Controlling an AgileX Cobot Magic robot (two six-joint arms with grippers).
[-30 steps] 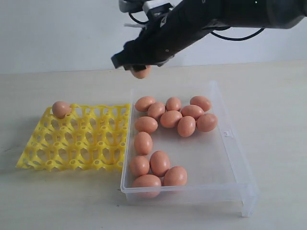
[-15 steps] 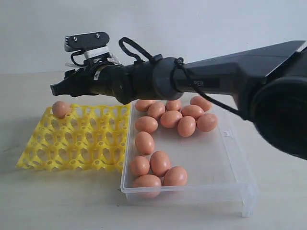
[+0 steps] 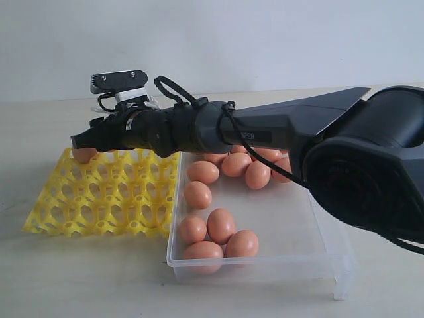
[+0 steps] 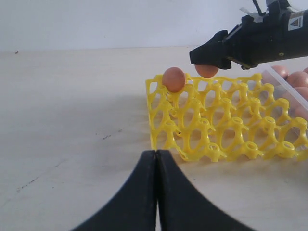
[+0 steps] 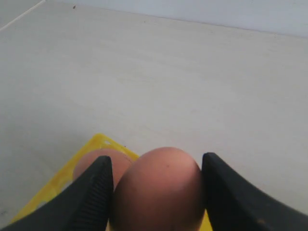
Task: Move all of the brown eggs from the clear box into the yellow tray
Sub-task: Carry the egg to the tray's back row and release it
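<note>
My right gripper reaches across over the far left corner of the yellow tray. It is shut on a brown egg, held just above the tray's cups. Right beside it, one brown egg sits in the corner cup. The clear box to the right of the tray holds several brown eggs, partly hidden by the arm. My left gripper hovers shut and empty over the table in front of the tray's near edge.
The right arm's black forearm stretches across the box's far half and the tray's back row. Bare beige table surrounds tray and box. A pale wall rises behind the table.
The right arm swung left from above the box's far edge to the tray's far left corner, carrying the egg, and sank lower over the cups.
</note>
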